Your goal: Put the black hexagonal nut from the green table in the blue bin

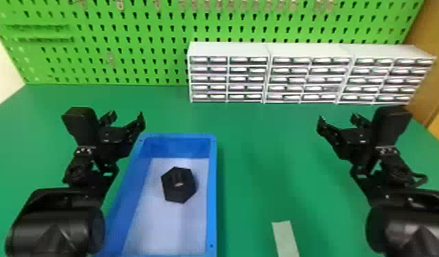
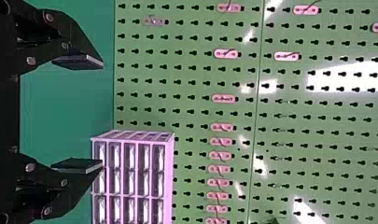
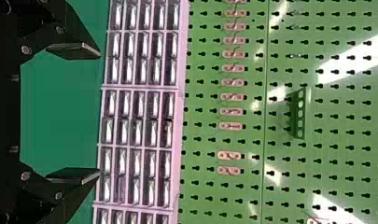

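The black hexagonal nut [image 1: 179, 185] lies on the floor of the blue bin [image 1: 212, 191], toward its far half. My left gripper [image 1: 126, 118] is over the bin's far left corner, open and holding nothing; in the left wrist view the same gripper [image 2: 79, 114] has its two fingers wide apart. On the right side of the green table [image 1: 280, 143], well away from the bin, my right gripper [image 1: 337, 119] is open too, and in the right wrist view this gripper [image 3: 74, 113] has nothing between its fingers.
A white drawer cabinet row [image 1: 268, 78] stands along the table's back edge, center to right. Behind it rises a green pegboard [image 1: 126, 44] with small hooks. A pale strip [image 1: 285, 239] lies on the table near the front, right of the bin.
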Robot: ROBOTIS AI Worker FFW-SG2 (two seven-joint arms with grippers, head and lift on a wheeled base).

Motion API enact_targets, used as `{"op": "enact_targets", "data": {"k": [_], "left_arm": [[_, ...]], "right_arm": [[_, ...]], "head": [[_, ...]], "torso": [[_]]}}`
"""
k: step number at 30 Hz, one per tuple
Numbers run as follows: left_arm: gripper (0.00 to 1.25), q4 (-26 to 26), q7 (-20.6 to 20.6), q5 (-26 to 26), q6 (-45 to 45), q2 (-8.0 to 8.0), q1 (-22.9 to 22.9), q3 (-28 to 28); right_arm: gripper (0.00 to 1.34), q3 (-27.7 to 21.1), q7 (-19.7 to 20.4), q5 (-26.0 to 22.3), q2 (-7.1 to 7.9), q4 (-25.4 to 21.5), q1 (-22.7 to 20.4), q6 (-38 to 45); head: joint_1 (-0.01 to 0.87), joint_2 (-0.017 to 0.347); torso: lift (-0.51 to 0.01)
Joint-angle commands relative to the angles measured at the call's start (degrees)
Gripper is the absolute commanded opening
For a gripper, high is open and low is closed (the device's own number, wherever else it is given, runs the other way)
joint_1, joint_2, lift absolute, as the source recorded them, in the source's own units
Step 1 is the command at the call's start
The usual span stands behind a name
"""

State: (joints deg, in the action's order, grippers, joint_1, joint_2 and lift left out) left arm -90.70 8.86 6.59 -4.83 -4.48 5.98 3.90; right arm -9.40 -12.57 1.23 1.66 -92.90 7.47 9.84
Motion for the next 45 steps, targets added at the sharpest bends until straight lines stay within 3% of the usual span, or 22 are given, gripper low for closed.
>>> {"op": "enact_targets", "data": {"k": [1,45], "left_arm": [[0.75,0.00,-0.07,0.00,0.00,0.00,0.00,-0.03],[0.76,0.00,-0.07,0.00,0.00,0.00,0.00,-0.03]], "right_arm": [[0.96,0.09,0.00,0.00,0.01,0.00,0.00,0.00],[0.96,0.61,0.00,0.00,0.01,0.09,0.36,0.26]], "head": [[0.686,0.052],[0.686,0.052]], "torso": [[-0.097],[-0.097]]}}
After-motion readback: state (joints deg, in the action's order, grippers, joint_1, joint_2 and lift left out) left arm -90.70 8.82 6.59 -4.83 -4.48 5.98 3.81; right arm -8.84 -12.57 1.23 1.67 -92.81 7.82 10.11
